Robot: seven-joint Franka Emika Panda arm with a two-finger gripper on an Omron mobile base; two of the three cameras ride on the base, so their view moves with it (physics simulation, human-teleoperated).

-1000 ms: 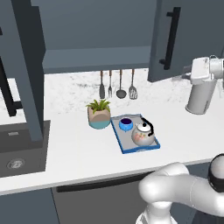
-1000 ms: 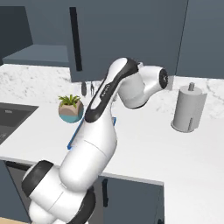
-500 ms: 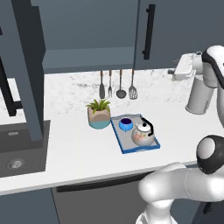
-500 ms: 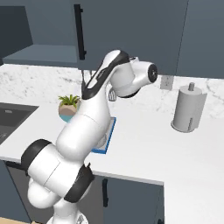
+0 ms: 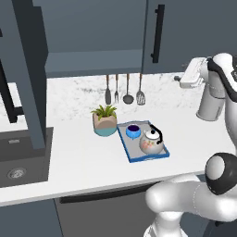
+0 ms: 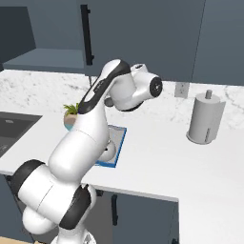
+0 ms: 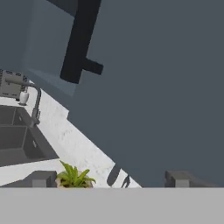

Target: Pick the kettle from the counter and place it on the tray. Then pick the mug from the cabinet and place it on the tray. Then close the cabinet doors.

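slate cabinet door (image 7: 148, 87) stands just ahead of the open-fingered pincer (image 7: 109, 177).

I count one kettle (image 5: 151, 141), one mug (image 5: 133, 131), one tray (image 5: 128, 152), one plant pot (image 5: 105, 125), four hanging utensils (image 5: 124, 90) and one paper-towel roll (image 6: 205, 117).

Glossy white rounded-link robot arm (image 6: 90, 143), smooth plastic-looking shells, fat cylindrical segments. Dark grey/black rings at joints, round black end cap on wrist housing. Small dark grey blocky finger tips (image 7: 42, 178). Faint small logo text on upper link's black stripe.
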